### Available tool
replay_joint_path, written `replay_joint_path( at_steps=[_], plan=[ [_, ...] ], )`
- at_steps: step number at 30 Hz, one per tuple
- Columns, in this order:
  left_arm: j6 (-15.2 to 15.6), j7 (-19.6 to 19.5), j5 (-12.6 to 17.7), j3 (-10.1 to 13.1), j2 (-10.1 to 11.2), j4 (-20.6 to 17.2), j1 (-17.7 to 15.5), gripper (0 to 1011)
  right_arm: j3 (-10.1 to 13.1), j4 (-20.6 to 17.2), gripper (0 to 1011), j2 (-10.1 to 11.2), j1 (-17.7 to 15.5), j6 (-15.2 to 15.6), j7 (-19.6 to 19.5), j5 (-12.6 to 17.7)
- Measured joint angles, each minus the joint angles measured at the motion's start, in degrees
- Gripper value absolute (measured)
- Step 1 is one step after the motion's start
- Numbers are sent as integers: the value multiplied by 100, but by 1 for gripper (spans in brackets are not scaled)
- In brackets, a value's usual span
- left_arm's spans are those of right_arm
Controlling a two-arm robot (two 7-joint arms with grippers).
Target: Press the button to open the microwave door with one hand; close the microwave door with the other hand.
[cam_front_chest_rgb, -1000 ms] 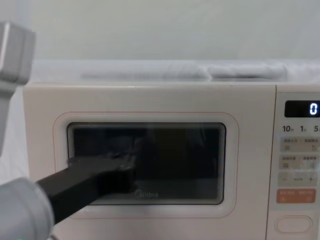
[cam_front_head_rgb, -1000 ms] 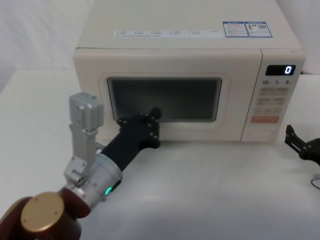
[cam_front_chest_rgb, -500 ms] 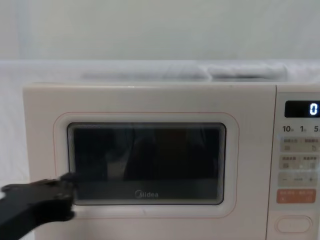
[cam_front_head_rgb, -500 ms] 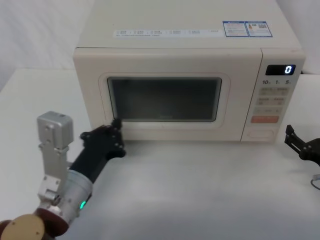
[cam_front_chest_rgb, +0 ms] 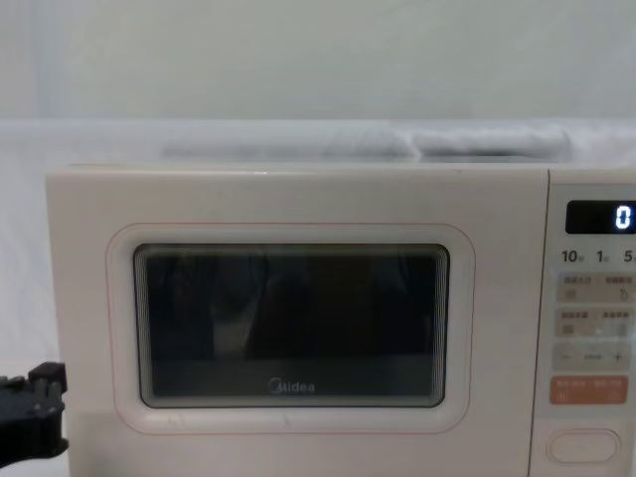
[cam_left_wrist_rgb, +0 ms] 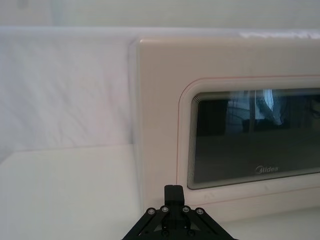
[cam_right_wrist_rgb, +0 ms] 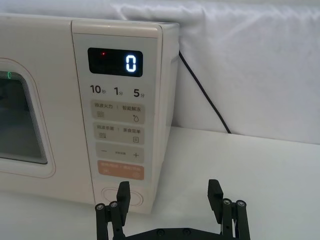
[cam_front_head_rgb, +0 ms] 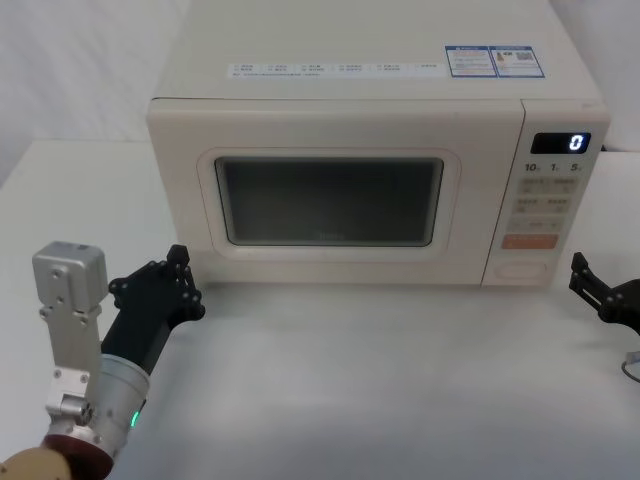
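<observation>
Microwave door [cam_front_head_rgb: 330, 200] sits flush and shut in the front of the cream oven, its dark window and thin pink outline unbroken, as both arms of the robot stand off from it on the white surface [cam_front_head_rgb: 380, 380]. Left tool [cam_front_head_rgb: 160, 285] hovers low just off the oven's lower left corner, its black body pointing at the door's hinge side; its fingers are pressed together. Nothing is in its grasp. Right tool [cam_right_wrist_rgb: 170, 200] waits off the oven's right side, below and beside the control panel, its two fingers spread wide and empty; from the wrist only the left one overlaps the lower end of that panel. The button [cam_right_wrist_rgb: 121, 196], a wide cream pill shape, lies at the very foot of the panel under the orange key [cam_right_wrist_rgb: 121, 170], untouched by either tool. The display [cam_front_head_rgb: 560, 142] above reads zero.

Judging by the closed door and the stand-off of both arms, the opening and closing appear done, or else no press has yet begun; the frames alone cannot settle which. The placement makes sense either way: the right tool is kept on the button's side of the oven, where a short forward reach would meet it, and the left on the door's side, where a swinging panel could be pushed home without the arms crossing.
</observation>
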Motion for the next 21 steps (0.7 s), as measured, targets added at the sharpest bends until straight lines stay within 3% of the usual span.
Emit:
replay_joint_path(
  at_steps=[9,21],
  plan=[
    [0,-89,111,-131,-41,136,29,0,0,0,1002,0,0,0,0,0],
    [72,75,297,-320,-291,213,104,0,0,0,1002,0,0,0,0,0]
  ],
)
